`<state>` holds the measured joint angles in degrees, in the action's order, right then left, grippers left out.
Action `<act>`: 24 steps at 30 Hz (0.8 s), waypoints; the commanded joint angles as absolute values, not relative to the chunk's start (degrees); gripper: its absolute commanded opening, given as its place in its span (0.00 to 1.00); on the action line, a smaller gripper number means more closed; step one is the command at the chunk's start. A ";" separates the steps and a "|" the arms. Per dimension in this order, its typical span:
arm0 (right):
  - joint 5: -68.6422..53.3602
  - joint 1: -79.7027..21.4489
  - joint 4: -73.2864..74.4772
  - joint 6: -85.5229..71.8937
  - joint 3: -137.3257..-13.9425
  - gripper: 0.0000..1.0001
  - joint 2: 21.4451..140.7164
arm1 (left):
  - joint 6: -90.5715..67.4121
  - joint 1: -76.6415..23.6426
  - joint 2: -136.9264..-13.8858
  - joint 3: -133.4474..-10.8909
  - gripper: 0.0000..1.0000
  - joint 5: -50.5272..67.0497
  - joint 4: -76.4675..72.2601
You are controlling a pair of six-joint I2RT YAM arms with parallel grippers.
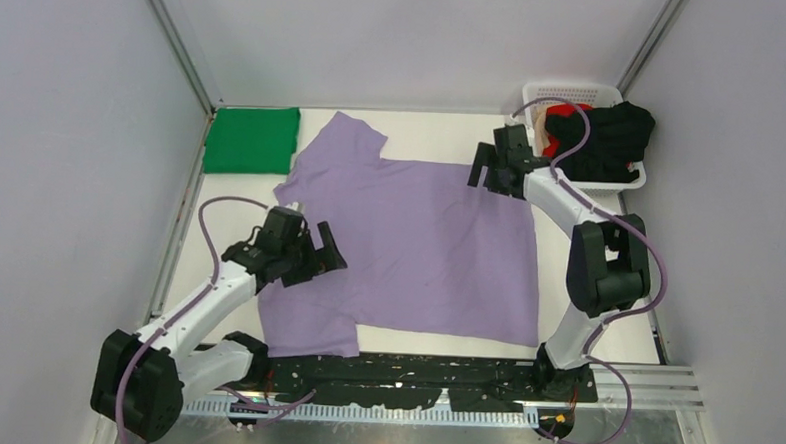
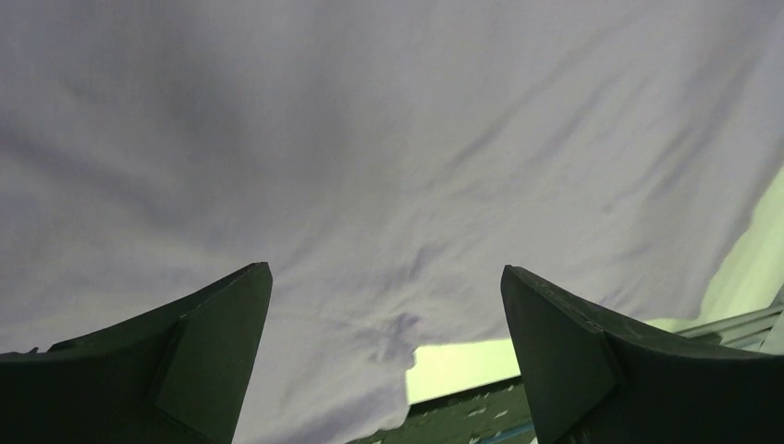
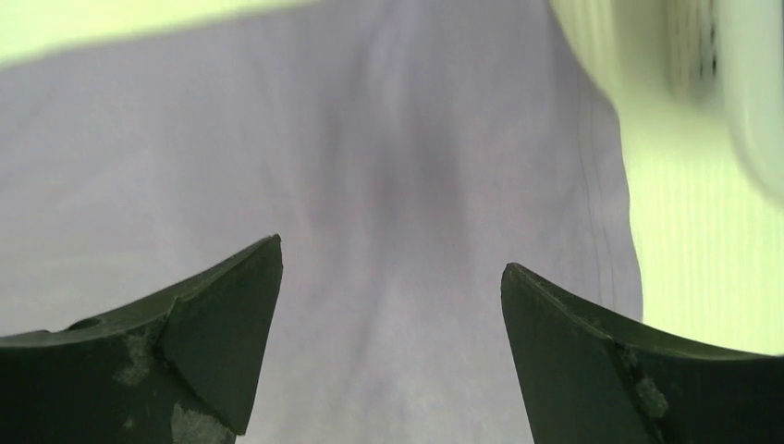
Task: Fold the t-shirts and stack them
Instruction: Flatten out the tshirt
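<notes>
Looking from the left, the green t-shirt (image 1: 251, 140) is seen folded into a neat square in the far left corner of the table (image 1: 443, 124), so it is judged to be done and set where the stack can be built. Next, the left gripper (image 1: 319, 256) is held low over the lavender t-shirt (image 1: 428, 244), near the neck end and by the near sleeve. Its jaws are spread wide and nothing is held between them; mostly purple cloth is seen under them in the left wrist view. The lavender t-shirt is laid out flat in the middle of the table, with its sleeves to the left and its bottom edge to the right, most likely so that it can be folded. Further right, the right gripper (image 1: 488, 179) is held over the far right corner of that shirt, close to the bottom edge. Its jaws are spread wide too, and nothing is gripped. Both grippers seem to be placed at the two ends so the cloth can be picked up together. At the far right, the white basket (image 1: 575, 93) is set in the corner, and the red t-shirt (image 1: 567, 112) and the black t-shirt (image 1: 613, 137) are kept inside it, waiting to be folded.
</notes>
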<state>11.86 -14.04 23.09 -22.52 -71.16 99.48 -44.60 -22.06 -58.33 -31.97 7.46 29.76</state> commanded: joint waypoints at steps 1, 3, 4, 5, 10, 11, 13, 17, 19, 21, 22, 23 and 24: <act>10.81 -12.38 22.71 -20.97 -81.55 0.95 106.22 | -40.87 -20.78 -63.09 -42.49 1.00 2.33 23.22; 9.11 -11.70 24.87 -21.50 -86.63 0.95 110.39 | -40.26 -18.64 -68.41 -46.58 1.00 3.74 20.43; 8.77 -11.56 25.57 -21.82 -89.42 0.96 112.74 | -40.22 -17.42 -71.55 -48.54 1.00 4.68 19.52; 7.84 -11.42 26.56 -22.35 -90.63 0.96 113.81 | -40.06 -16.31 -74.56 -50.45 1.00 5.59 18.61; 4.57 -11.34 28.63 -23.99 -96.15 0.96 120.07 | -41.21 -12.41 -89.96 -59.78 0.99 11.73 16.47; 4.11 -11.34 28.78 -24.39 -96.41 0.96 120.64 | -41.48 -12.22 -92.74 -61.49 1.00 11.84 16.42; 4.03 -11.30 29.34 -24.78 -97.36 0.96 122.31 | -42.45 -11.96 -98.14 -65.45 1.00 11.78 17.35; 4.90 -10.79 32.52 -26.07 -100.93 0.96 126.13 | -44.77 -11.76 -105.17 -71.83 1.00 8.87 16.76; 4.59 -10.29 33.94 -27.44 -103.34 0.96 128.44 | -46.10 -11.30 -108.50 -74.95 1.00 8.28 17.62; 3.70 -9.89 35.09 -28.46 -105.73 0.96 130.46 | -47.79 -10.57 -111.79 -77.93 1.00 7.51 18.25; 3.01 -9.72 35.67 -28.91 -107.27 0.96 131.64 | -48.89 -10.14 -113.55 -79.46 1.00 7.63 18.63; 2.78 -9.61 35.94 -29.09 -108.13 0.96 132.95 | -49.76 -9.62 -115.29 -81.30 1.00 8.23 19.57; 2.63 -9.35 36.69 -29.44 -110.09 0.96 133.71 | -50.42 -9.16 -117.00 -82.92 1.00 9.61 20.38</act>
